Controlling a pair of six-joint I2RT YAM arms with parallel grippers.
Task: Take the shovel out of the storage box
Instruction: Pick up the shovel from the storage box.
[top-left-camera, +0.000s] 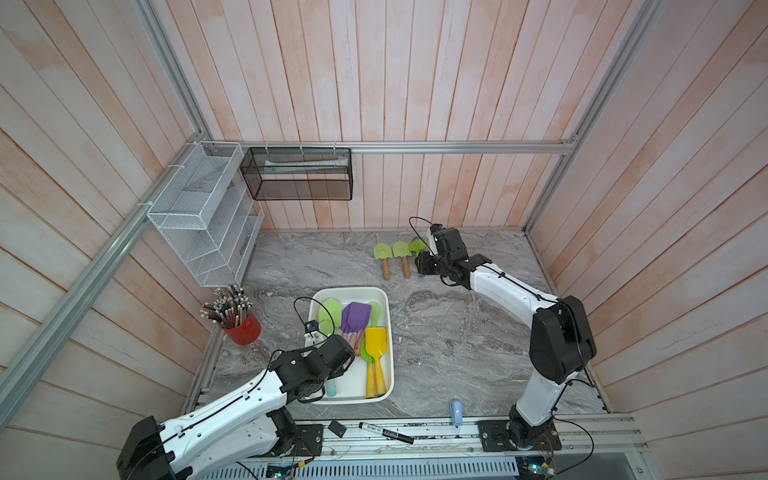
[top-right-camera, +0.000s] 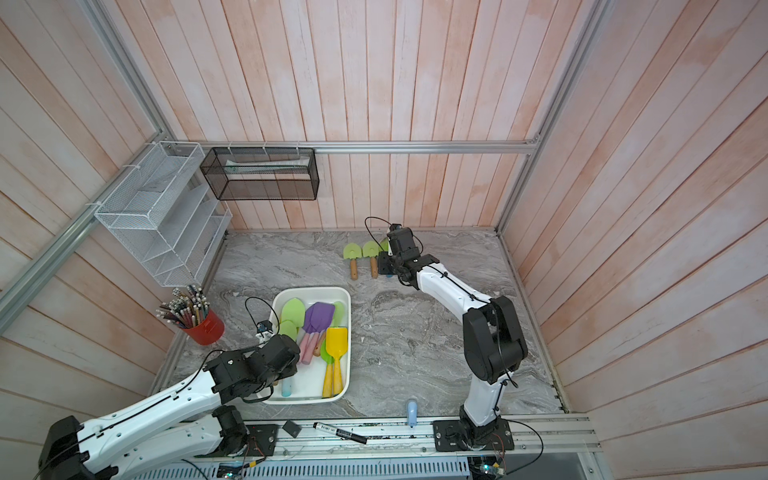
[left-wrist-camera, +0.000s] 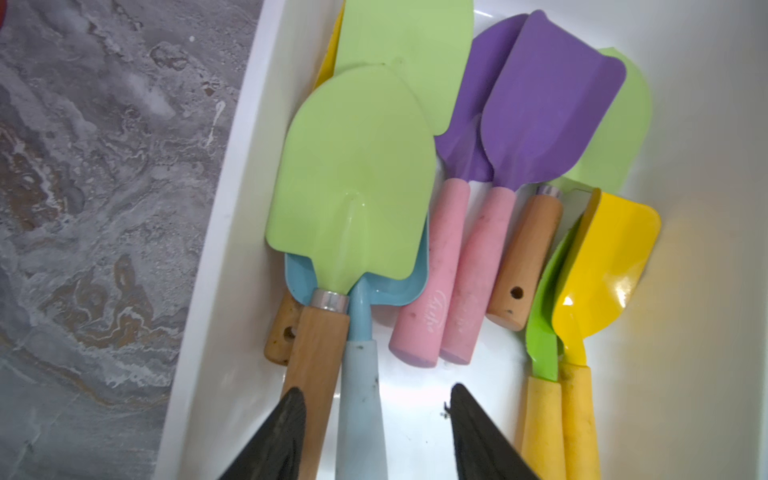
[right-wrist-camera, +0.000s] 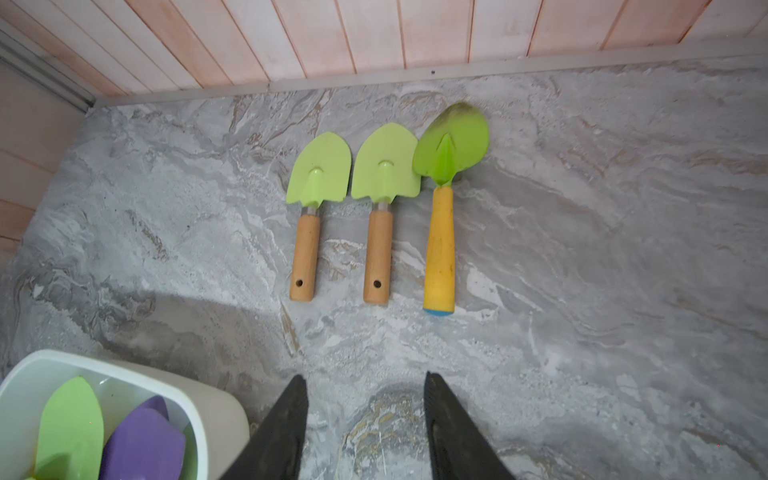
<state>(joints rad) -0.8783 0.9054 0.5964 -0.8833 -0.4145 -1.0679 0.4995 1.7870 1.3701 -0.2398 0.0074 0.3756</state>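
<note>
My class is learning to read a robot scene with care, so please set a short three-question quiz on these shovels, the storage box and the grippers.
1. True or false: the right gripper is holding a shovel.
2. How many shovels lie on the table outside the storage box? A) two B) three C) five
3. Fill in: the two purple shovels in the box have ___ handles.

Key: 1 false, its jaws stand open and empty above the table; 2 B; 3 pink.
</note>
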